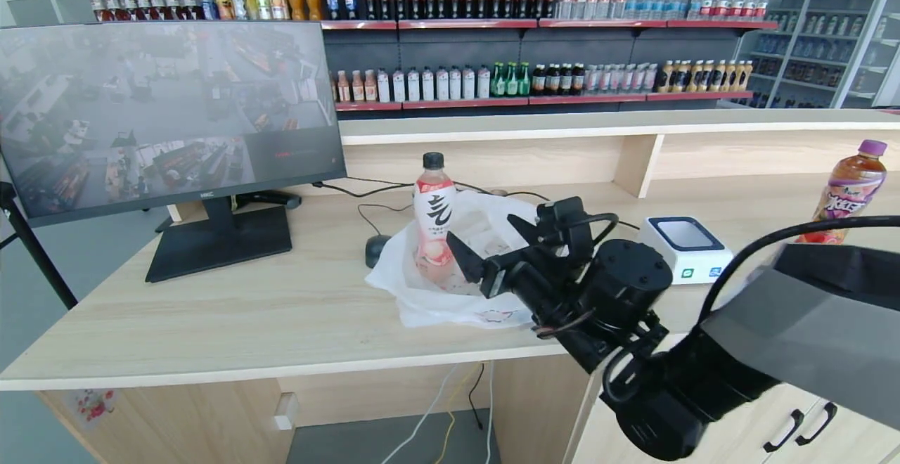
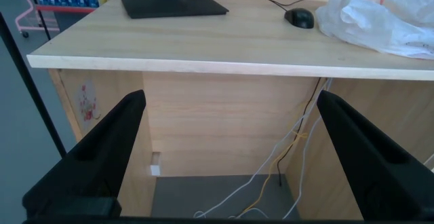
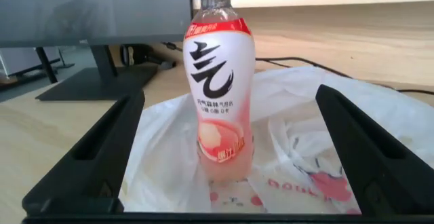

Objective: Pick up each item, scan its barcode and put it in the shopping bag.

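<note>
1. Shop shelves (image 1: 492,24) lined with drink bottles fill the back wall, and in front of them runs a pale wooden surface (image 1: 232,316) where everything is laid out.
2. At the middle of the surface the right fingers (image 1: 467,260) are released and spread wide, with nothing gripped. In the right wrist view these fingers (image 3: 102,156) flank the scene on both sides.
3. Just ahead of them a pink bottle (image 1: 434,218) with a black cap stands upright. The wrist view places the bottle (image 3: 218,95) between the lines of the two fingers, with clear gaps on either side.
4. The bottle stands in a white plastic shopping bag (image 1: 422,309), which lies crumpled and slack on the surface. Its folds (image 3: 305,149) spread out around the bottle's base.
5. Near the bag, on the robot's right, sits a white scanner (image 1: 685,239) with a dark window on top.
6. Farther right, well apart from the bag, a purple-capped bottle (image 1: 847,193) of brownish drink stands upright on the surface.
7. On the bag's other side lies a dark mouse (image 1: 377,249), just beside the plastic. Beyond it a monitor (image 1: 162,112) stands on a flat black foot.
8. The left fingers (image 2: 102,156) hang below the level of the surface (image 2: 203,47), facing its front panel. They too are released and wide apart, holding nothing.
9. Cables (image 2: 285,163) dangle under the surface between those fingers, and above its edge show the mouse (image 2: 300,18) and part of the bag (image 2: 380,20).
</note>
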Controlling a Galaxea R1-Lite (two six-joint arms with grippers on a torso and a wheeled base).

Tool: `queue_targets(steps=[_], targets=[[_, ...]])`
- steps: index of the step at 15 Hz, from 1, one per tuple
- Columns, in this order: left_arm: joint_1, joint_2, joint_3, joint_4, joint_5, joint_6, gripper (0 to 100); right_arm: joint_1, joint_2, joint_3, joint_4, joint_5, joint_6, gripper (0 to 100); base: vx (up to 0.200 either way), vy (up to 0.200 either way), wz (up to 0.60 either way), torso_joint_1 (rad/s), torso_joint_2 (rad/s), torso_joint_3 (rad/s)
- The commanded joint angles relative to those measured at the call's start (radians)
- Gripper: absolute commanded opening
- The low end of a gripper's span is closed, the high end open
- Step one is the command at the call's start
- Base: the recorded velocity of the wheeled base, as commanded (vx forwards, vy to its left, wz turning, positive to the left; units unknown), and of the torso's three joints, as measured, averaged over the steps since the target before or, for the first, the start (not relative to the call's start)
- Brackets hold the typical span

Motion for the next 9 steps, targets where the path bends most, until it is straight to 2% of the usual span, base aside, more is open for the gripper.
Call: queue_targets(steps=[1,5,9], targets=[[0.0,0.0,0.0,0.0,0.0,0.0,100,0.02,-0.281,0.287,-0.025,-0.002,-0.042,100,0.0,0.0,0.0,0.0,0.0,0.0],[0.0,0.0,0.0,0.0,0.0,0.001,100,0.053,-0.364,0.381,-0.025,-0.002,-0.088,100,0.0,0.0,0.0,0.0,0.0,0.0],[0.0,0.0,0.0,0.0,0.0,0.0,100,0.057,-0.361,0.359,-0.025,-0.001,-0.077,100,0.0,0.0,0.0,0.0,0.0,0.0]])
